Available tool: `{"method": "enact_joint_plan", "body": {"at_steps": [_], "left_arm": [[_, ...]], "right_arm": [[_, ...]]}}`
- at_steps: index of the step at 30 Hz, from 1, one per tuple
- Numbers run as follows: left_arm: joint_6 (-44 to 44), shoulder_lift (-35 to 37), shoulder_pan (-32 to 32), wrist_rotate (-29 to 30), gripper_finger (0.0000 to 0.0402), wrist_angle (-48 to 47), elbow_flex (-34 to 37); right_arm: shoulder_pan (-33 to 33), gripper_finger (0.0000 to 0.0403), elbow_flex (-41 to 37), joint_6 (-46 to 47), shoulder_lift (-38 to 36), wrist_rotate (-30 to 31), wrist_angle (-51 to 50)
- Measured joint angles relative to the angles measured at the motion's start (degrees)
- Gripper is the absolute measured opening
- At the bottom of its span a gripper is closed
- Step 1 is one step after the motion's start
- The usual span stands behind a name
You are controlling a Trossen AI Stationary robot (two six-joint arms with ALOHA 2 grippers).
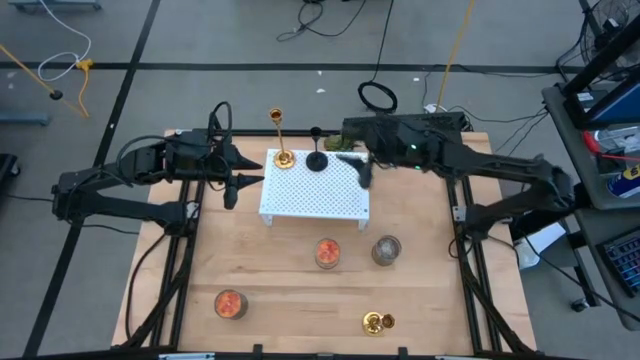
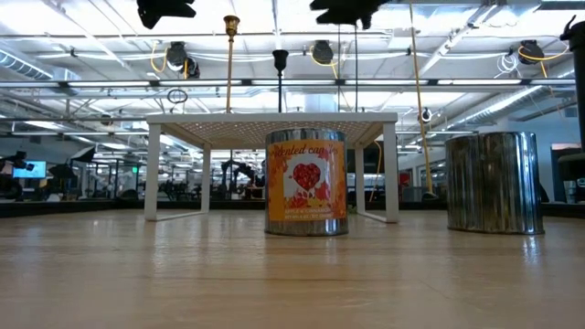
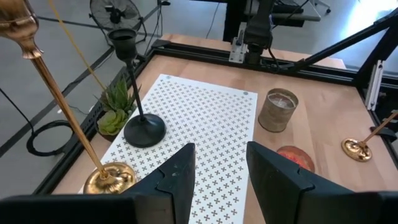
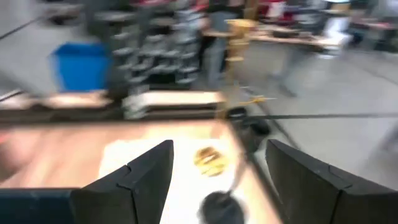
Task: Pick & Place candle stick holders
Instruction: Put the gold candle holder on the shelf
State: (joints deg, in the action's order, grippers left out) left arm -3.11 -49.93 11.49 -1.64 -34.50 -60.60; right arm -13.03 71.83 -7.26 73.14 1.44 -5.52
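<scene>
High view: both open hands, left (image 1: 232, 178) and right (image 1: 362, 170), flank the shelf's (image 1: 315, 195) back-edge candlesticks (image 1: 283, 140).

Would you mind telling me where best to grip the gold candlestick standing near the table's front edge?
Probably the slim stem of the standing gold candlestick, from the side, fingers straddling it. It stands upright, and the round base and cup offer poorer purchase.

Gold candlestick (image 1: 280, 138) and black candlestick (image 1: 316, 150) upright on rack; another gold one (image 1: 378, 322) upright on the table.
</scene>
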Motion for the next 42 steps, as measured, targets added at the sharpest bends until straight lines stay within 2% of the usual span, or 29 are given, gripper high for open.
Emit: {"method": "enact_joint_plan", "body": {"at_steps": [3,7,10,13,21,26,30,34,39,42], "left_arm": [[0.0,0.0,0.0,0.0,0.0152,0.0,0.0],[0.0,0.0,0.0,0.0,0.0152,0.0,0.0],[-0.1,0.0,0.0,0.0,0.0152,0.0,0.0],[-0.8,0.0,0.0,0.0,0.0152,0.3,0.0],[-3.2,0.0,0.0,0.0,0.0152,2.0,0.0],[-3.5,0.0,0.0,0.0,0.0152,2.0,0.0],[-3.5,0.0,0.0,0.0,0.0152,2.0,0.0],[-3.4,0.0,0.0,0.0,0.0152,2.0,0.0],[-3.4,0.0,0.0,0.1,0.0152,2.0,0.0],[-3.4,0.0,0.0,0.2,0.0152,2.0,0.0]], "right_arm": [[2.9,0.0254,0.0,-3.0,-4.0,-8.6,-9.5],[7.2,0.0254,-1.4,-2.3,-8.1,-24.1,-19.3],[10.9,0.0254,-6.0,-2.4,-11.2,-33.3,-19.2],[14.7,0.0254,-12.7,-2.4,-14.6,-37.6,-15.1],[20.9,0.0254,-35.0,-2.2,-22.6,-37.5,7.0],[23.7,0.0254,-48.8,0.5,-23.5,-37.3,29.8],[26.7,0.0254,-57.0,0.6,-21.5,-30.8,49.8],[30.1,0.0254,-59.6,0.6,-18.7,-28.4,55.4],[35.4,0.0254,-57.1,0.1,-13.2,-27.9,56.8],[37.9,0.0254,-54.4,0.2,-9.1,-22.2,56.7]]}}
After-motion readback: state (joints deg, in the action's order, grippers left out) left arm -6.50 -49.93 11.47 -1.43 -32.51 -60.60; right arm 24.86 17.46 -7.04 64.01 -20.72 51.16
